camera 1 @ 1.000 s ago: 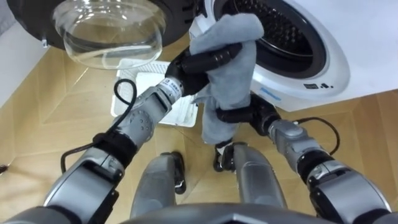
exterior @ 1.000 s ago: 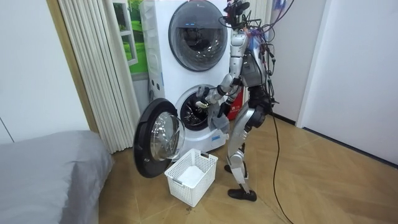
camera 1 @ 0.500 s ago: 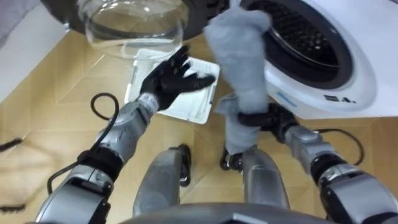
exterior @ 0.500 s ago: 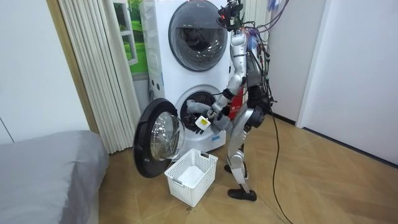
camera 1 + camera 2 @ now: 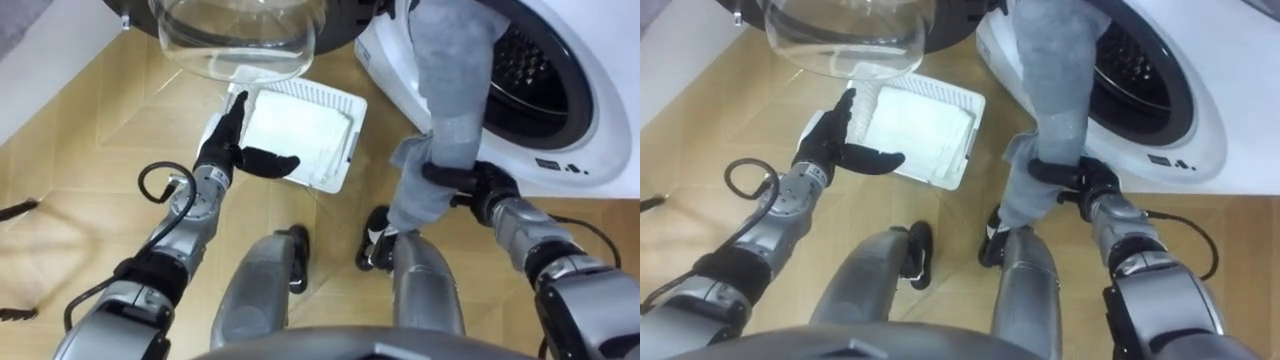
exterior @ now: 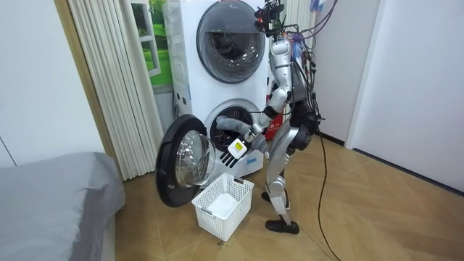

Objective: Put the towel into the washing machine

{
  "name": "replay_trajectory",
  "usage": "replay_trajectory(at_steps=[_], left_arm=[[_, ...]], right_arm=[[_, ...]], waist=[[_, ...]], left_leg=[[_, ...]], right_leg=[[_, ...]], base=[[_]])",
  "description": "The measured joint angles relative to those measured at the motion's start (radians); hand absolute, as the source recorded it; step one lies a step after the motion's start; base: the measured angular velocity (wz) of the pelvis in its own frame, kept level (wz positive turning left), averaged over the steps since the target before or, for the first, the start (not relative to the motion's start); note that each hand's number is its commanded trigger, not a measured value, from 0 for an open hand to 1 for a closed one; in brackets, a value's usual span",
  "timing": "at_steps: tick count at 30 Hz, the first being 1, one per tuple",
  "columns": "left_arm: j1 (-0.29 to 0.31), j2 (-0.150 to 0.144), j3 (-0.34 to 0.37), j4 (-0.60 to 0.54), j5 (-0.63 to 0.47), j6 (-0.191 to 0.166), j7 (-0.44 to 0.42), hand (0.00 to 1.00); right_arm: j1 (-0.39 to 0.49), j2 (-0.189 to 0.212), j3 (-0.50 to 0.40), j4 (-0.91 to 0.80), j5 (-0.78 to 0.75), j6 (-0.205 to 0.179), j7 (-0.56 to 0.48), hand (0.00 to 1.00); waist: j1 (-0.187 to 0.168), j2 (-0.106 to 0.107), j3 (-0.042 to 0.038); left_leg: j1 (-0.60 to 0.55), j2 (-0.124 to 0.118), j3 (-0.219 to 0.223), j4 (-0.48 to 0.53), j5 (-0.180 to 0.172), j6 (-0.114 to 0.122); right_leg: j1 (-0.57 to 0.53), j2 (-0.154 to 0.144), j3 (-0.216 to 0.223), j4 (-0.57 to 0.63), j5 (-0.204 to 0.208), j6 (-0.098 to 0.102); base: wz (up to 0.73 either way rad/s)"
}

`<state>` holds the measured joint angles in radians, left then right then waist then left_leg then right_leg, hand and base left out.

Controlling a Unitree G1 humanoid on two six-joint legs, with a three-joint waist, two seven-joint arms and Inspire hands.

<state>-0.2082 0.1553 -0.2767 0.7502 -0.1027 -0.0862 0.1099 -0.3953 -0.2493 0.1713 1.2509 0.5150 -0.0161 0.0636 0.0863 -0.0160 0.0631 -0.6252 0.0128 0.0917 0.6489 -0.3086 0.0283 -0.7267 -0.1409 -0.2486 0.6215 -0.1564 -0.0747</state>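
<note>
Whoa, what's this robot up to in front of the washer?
It is loading laundry. Its right hand grips a grey towel whose upper end reaches into the open drum of the white front-loading washing machine. Its left hand is open above the edge of a white plastic laundry basket on the wooden floor.

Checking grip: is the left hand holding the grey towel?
No, the left hand is open and apart; the right hand grips the grey towel.
</note>
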Motion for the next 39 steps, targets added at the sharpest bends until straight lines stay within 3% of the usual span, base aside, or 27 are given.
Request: replay_trajectory(at_steps=[3,11,19,23,28,31,34,36,37,39], left_arm=[[0.003,-0.007,0.000,0.003,0.007,0.000,0.010,0.00],[0.017,-0.008,-0.014,0.040,0.006,0.003,0.017,0.00],[0.019,0.000,-0.023,0.039,0.007,0.004,0.040,0.00],[0.019,0.000,-0.033,0.035,0.006,0.014,0.040,0.00],[0.024,-0.007,-0.040,0.035,0.007,0.019,0.047,0.00],[0.024,-0.007,-0.036,0.035,0.008,0.036,0.071,0.00],[0.027,-0.008,-0.039,0.035,0.010,0.045,0.078,0.00],[0.030,-0.009,-0.040,0.035,0.020,0.046,0.083,0.00],[0.032,-0.010,-0.040,0.035,0.022,0.049,0.088,0.00],[0.036,-0.013,-0.039,0.032,0.028,0.056,0.095,0.00]], right_arm=[[-0.018,-0.016,-0.002,0.000,0.072,0.011,-0.015,1.00],[-0.040,-0.064,-0.040,-0.004,0.220,0.041,-0.097,1.00],[-0.142,-0.123,-0.078,-0.002,0.479,0.062,-0.167,1.00],[-0.153,-0.128,-0.080,-0.013,0.567,0.086,-0.181,1.00],[-0.195,-0.141,-0.103,-0.011,0.718,0.134,-0.240,1.00],[-0.228,-0.141,-0.144,-0.012,0.759,0.167,-0.288,1.00],[-0.255,-0.141,-0.169,-0.012,0.829,0.172,-0.353,1.00],[-0.258,-0.141,-0.193,-0.012,0.861,0.172,-0.374,0.27],[-0.260,-0.141,-0.203,-0.012,0.869,0.172,-0.389,0.00],[-0.270,-0.141,-0.220,-0.012,0.887,0.173,-0.413,0.00]], waist=[[-0.003,-0.007,0.0000],[-0.005,-0.025,-0.0011],[-0.032,-0.053,-0.0009],[-0.034,-0.058,-0.0014],[-0.037,-0.076,0.0064],[-0.055,-0.084,0.0060],[-0.056,-0.084,0.0058],[-0.056,-0.084,0.0058],[-0.055,-0.084,0.0057],[-0.055,-0.083,0.0055]], left_leg=[[-0.017,-0.007,0.001,0.014,0.001,0.001],[-0.032,-0.009,0.011,0.027,0.003,0.009],[-0.042,-0.006,0.012,0.040,0.003,0.010],[-0.058,-0.008,0.018,0.043,0.002,0.012],[-0.060,-0.008,0.046,0.045,0.006,0.021],[-0.083,-0.012,0.046,0.052,0.009,0.029],[-0.101,-0.010,0.046,0.075,0.005,0.036],[-0.104,-0.009,0.046,0.077,0.003,0.039],[-0.105,-0.010,0.046,0.080,0.001,0.042],[-0.106,-0.011,0.047,0.081,-0.001,0.046]], right_leg=[[-0.018,-0.014,-0.002,0.022,-0.003,-0.001],[-0.028,-0.016,0.001,0.034,-0.004,0.003],[-0.036,-0.015,0.001,0.040,0.001,0.002],[-0.056,-0.018,0.006,0.045,0.004,0.004],[-0.071,-0.045,0.012,0.070,0.003,0.006],[-0.088,-0.051,0.010,0.072,0.001,0.011],[-0.094,-0.047,0.003,0.077,0.004,0.013],[-0.095,-0.050,0.003,0.078,0.004,0.017],[-0.095,-0.050,0.004,0.077,0.006,0.020],[-0.096,-0.051,0.007,0.077,0.007,0.024]], base=[[0.03],[0.05],[0.00],[-0.01],[-0.02],[0.15],[0.07],[0.04],[0.00],[-0.02]])
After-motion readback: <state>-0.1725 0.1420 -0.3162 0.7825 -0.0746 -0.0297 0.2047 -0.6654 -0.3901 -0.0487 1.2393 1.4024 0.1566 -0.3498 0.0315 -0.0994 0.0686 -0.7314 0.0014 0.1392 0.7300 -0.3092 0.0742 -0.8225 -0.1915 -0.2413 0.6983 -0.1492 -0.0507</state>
